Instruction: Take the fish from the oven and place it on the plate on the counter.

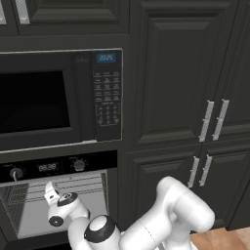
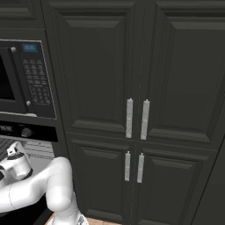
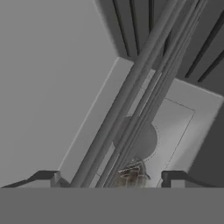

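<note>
The gripper [image 3: 109, 179], jaws spread wide and holding nothing, sits inside the open oven [image 1: 58, 195]. The fish [image 3: 131, 175] lies between its fingertips, beside the rack bars [image 3: 144, 96].

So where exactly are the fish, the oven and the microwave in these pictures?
fish [image 3: 131, 175]: hand view, its brownish-grey body between the fingertips, by the rack.
oven [image 1: 49, 167]: left base view, the black control strip's small display, between the knobs.
microwave [image 1: 107, 93]: left base view, its keypad panel.

The oven [image 1: 58, 207] rack [image 3: 144, 109] is carrying the fish [image 3: 131, 176], lying at six o'clock in the hand view.
</note>
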### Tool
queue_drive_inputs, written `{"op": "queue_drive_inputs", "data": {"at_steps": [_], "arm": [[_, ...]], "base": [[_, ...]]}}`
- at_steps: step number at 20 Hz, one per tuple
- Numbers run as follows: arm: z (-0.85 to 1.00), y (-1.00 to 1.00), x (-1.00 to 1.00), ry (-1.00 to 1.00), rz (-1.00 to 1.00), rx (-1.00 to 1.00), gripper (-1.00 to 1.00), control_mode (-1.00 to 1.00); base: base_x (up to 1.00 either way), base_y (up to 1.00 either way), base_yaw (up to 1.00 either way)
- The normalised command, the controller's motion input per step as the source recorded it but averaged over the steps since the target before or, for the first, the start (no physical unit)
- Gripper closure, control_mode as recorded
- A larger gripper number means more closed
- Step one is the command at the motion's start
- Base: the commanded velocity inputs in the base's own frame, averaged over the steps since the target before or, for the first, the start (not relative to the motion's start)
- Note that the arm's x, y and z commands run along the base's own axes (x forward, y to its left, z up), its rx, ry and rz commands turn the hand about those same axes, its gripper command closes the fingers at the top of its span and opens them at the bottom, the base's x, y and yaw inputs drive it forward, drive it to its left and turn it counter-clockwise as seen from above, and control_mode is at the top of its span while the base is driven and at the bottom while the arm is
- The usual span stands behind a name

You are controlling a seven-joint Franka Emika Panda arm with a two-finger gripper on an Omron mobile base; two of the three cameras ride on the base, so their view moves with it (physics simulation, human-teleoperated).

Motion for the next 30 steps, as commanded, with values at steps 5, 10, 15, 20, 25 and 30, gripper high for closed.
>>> {"op": "queue_drive_inputs", "data": {"at_steps": [5,10,15,20,25,30], "arm": [[-0.03,0.00,0.00,0.00,0.00,0.02,1.00,-1.00],[0.00,0.00,0.00,0.00,0.00,0.00,1.00,-1.00],[-0.07,0.00,-0.08,0.00,0.00,0.00,1.00,-1.00],[-0.30,0.00,-0.45,0.00,0.00,0.00,1.00,-1.00],[-0.30,0.00,-0.61,0.00,0.00,0.00,1.00,-1.00],[-0.26,0.00,-0.67,0.03,0.02,0.03,1.00,-1.00]], "base": [[0.00,0.00,0.00],[0.00,0.00,0.00],[0.00,0.00,0.00],[0.00,0.00,0.00],[0.00,0.00,0.00],[0.00,0.00,0.00]]}}
